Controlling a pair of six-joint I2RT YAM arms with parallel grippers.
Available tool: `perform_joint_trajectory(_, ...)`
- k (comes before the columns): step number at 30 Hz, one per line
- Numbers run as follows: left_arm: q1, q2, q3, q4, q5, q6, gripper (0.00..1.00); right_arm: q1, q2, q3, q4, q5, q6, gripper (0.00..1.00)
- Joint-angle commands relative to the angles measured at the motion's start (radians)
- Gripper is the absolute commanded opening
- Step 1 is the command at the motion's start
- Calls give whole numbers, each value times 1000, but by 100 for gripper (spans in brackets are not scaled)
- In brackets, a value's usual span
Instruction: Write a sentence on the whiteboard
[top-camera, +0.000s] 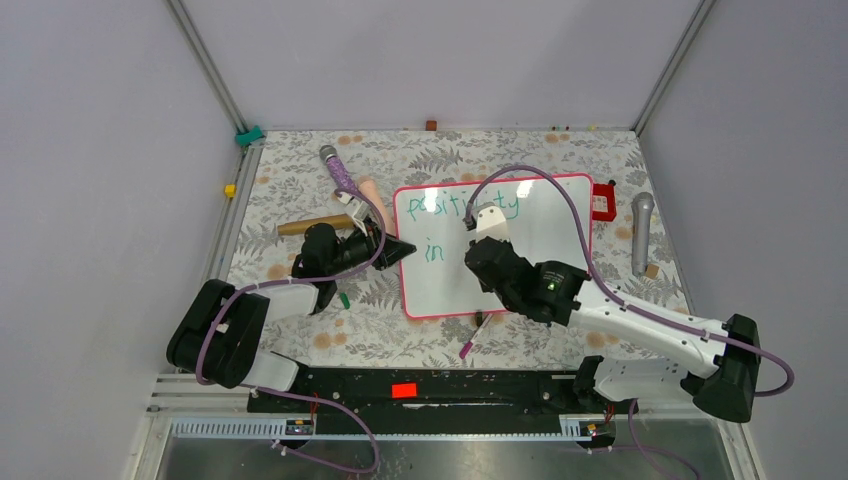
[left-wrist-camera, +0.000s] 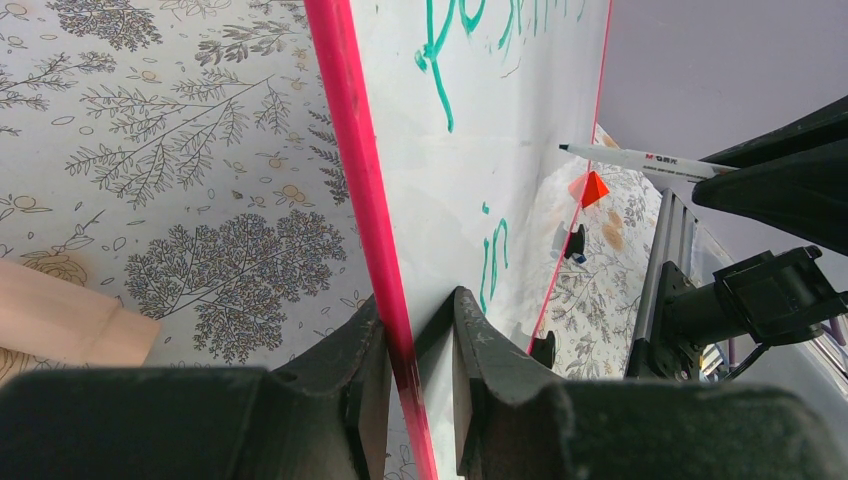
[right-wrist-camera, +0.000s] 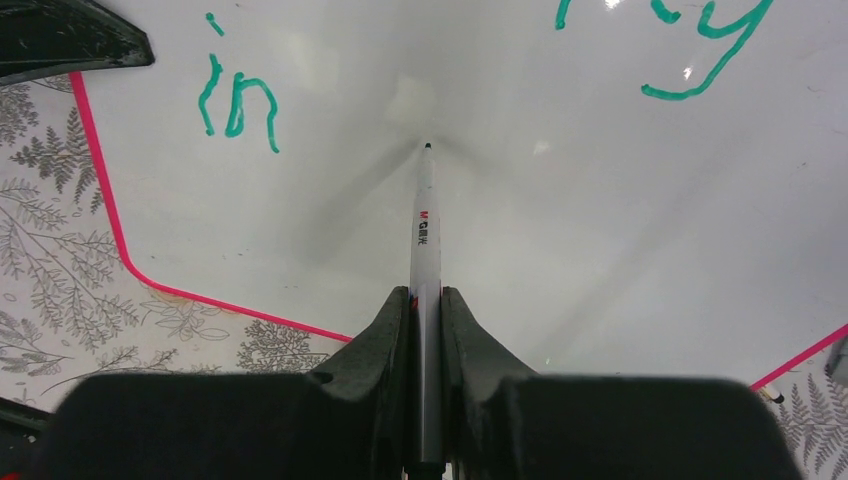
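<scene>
right fingers (right-wrist-camera: 385, 350) are closed tight on a white marker pen (right-wrist-camera: 425, 240), which sticks straight out between them. its dark tip sits at the surface of the whiteboard (right-wrist-camera: 600, 260); whether it actually touches i cannot tell. left fingers (left-wrist-camera: 480, 350) are nearly closed, pinching the board's left edge, with the pink-red frame clamped between them and one finger on each side of it.

on the worktop (top-camera: 300, 180), which has a fern-print cover, a pink-tipped pen (top-camera: 468, 345) lies just off the board's near edge, beside the right arm. a small green piece (top-camera: 345, 299) lies by the left arm.

the whiteboard is held up above the middle of the worktop, between the two arms. green writing shows on it: "in" low on the left, and above it a longer line that looks like "positivity". the marker tip is on bare white to the right of "in" and below the upper line.

left of the board are a brown stick (top-camera: 315, 225) and a peach block (top-camera: 370, 190). a purple microphone (top-camera: 340, 170) lies further back. a red object (top-camera: 603, 200) sits by the board's right edge near the far corner. a grey microphone (top-camera: 642, 230) lies further right, apart from the board, with a small tan cube (top-camera: 651, 270) beside it. a yellow cube (top-camera: 230, 190) sits at the left edge, and a teal clip (top-camera: 248, 135) at the far left corner.
</scene>
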Motion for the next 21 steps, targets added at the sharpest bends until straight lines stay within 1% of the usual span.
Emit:
perform_joint_trajectory(1, 7, -1, -13, 2, -200, 148, 0, -5, 16, 53, -23, 81, 1, 0)
perform_joint_trajectory(12, 6, -3, -14, 1, -200, 149, 0, -11, 81, 90, -18, 95, -18, 0)
perform_joint_trajectory(21, 5, -4, -13, 2, -199, 149, 0, -11, 84, 79, 11, -12, -43, 0)
